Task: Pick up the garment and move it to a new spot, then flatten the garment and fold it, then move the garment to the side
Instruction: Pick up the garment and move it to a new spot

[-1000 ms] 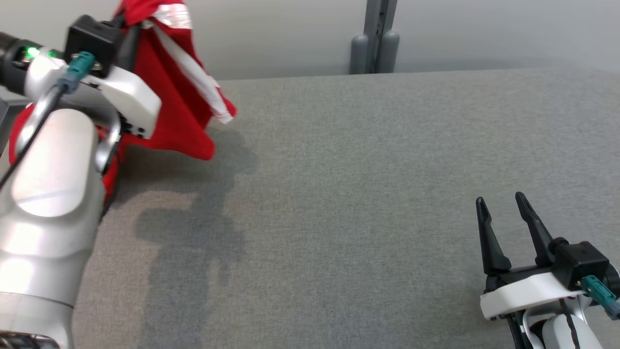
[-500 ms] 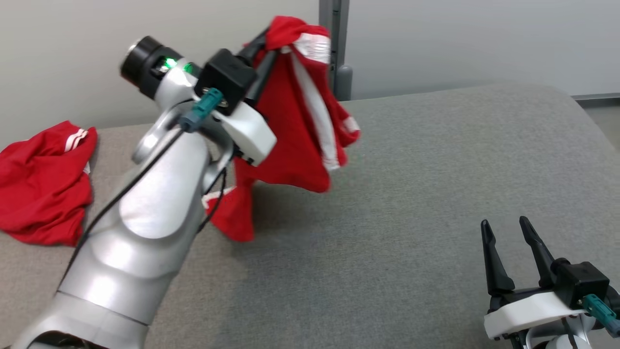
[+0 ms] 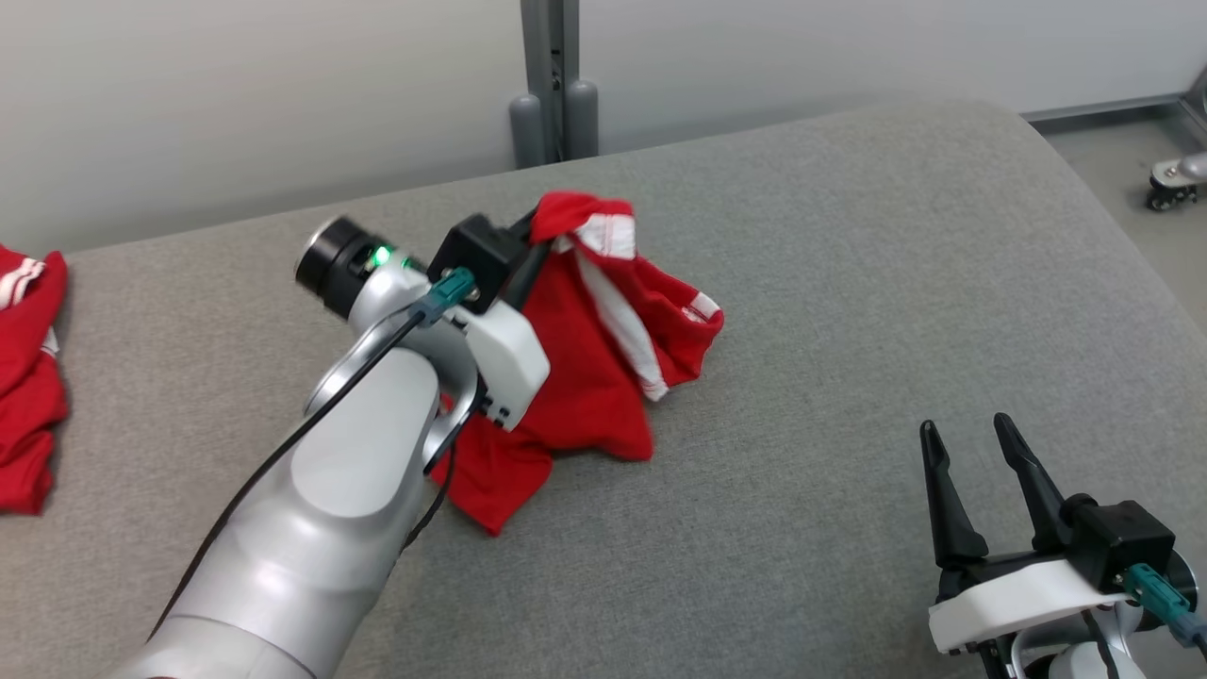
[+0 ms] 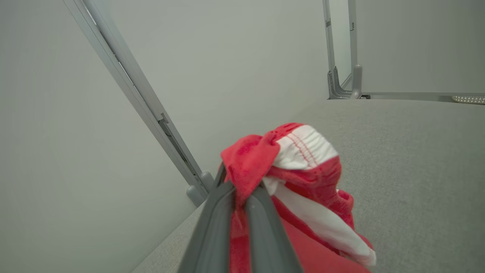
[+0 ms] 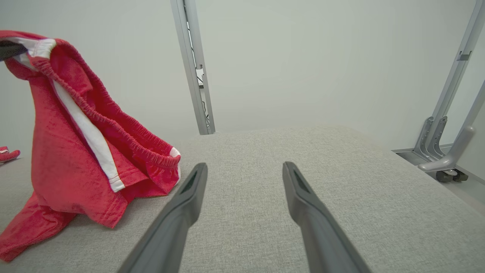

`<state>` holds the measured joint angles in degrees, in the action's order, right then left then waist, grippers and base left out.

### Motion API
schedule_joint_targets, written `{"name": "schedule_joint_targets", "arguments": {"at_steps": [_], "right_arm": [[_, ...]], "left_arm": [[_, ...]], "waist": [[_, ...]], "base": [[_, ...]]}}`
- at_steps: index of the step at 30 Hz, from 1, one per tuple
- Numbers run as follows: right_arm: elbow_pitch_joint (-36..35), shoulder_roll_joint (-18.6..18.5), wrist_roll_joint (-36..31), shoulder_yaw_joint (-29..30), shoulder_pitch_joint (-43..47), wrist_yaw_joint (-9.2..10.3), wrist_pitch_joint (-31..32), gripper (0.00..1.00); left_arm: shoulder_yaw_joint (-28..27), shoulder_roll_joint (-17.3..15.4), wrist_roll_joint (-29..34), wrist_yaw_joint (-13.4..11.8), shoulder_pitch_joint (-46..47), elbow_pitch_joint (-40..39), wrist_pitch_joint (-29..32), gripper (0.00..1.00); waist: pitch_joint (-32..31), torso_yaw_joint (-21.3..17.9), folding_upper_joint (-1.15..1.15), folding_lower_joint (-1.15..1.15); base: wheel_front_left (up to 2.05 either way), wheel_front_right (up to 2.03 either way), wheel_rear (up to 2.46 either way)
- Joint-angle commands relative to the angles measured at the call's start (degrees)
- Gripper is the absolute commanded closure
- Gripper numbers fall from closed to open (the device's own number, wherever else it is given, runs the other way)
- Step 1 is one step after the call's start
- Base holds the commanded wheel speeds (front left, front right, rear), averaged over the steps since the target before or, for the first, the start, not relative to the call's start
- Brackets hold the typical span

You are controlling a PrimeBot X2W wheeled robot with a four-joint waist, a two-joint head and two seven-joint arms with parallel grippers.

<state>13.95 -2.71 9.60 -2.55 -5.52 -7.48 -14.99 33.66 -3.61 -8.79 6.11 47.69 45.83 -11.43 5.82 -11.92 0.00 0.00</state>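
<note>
Head view: the garment (image 3: pixel 585 377) is red cloth with a white side stripe and a white patch on its gathered elastic band. These stripes are the only markings that can be made out on it; any label is too small to tell.

Position: it is left of centre on the grey padded surface (image 3: pixel 849 283), in front of the grey post (image 3: pixel 552 94) at the far edge.

Grip: the left gripper (image 3: pixel 539 226) has its fingers pressed together on a bunched fold at the elastic band. The left wrist view confirms this, with red cloth squeezed between the two fingers and spilling over their tips.

Orientation: the pinched band is the highest point. From there the cloth hangs down and spreads. Its long axis runs from the gripper toward the lower left of the head view, ending in a pointed corner beside the pale forearm. The white stripe runs from the band down to the hem. In the right wrist view the lower edge lies on the surface while the upper part is held clear of it. The open band sags to the right.

Right gripper (image 3: pixel 966 429): jaws spread wide with nothing between them, low over the near right of the surface and well apart from the garment.

A second red cloth (image 3: pixel 28 396) with white stripes lies crumpled at the far left.
</note>
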Motion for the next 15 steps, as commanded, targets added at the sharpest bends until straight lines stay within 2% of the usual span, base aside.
{"name": "schedule_joint_targets", "arguments": {"at_steps": [1,7,13,15], "right_arm": [[0.23,-0.34,0.18,-0.16,-0.72,-0.03,-0.30,0.00],[0.63,-0.34,0.54,-0.49,-1.23,-0.03,-0.30,0.00],[0.81,-0.34,0.81,-0.32,-1.39,-0.03,-0.30,0.00],[0.86,-0.34,0.89,-0.26,-1.39,-0.03,-0.30,0.00]], "left_arm": [[-0.24,-0.21,-0.76,-0.58,-0.82,1.99,-0.43,1.00],[0.54,0.31,-2.45,-0.90,-3.12,11.36,-1.37,1.00],[1.17,0.56,-4.16,-1.21,-4.46,16.72,-2.32,1.00],[1.50,0.62,-4.67,-1.21,-4.73,17.45,-2.70,0.52]], "waist": [[0.99,-1.00,0.00,0.00],[1.68,-2.07,0.00,0.00],[1.66,-1.85,0.00,0.00],[1.56,-1.53,0.00,0.00]], "base": [[0.00,0.00,0.00],[0.00,0.00,0.00],[0.00,0.00,0.00],[0.00,0.00,0.00]]}}
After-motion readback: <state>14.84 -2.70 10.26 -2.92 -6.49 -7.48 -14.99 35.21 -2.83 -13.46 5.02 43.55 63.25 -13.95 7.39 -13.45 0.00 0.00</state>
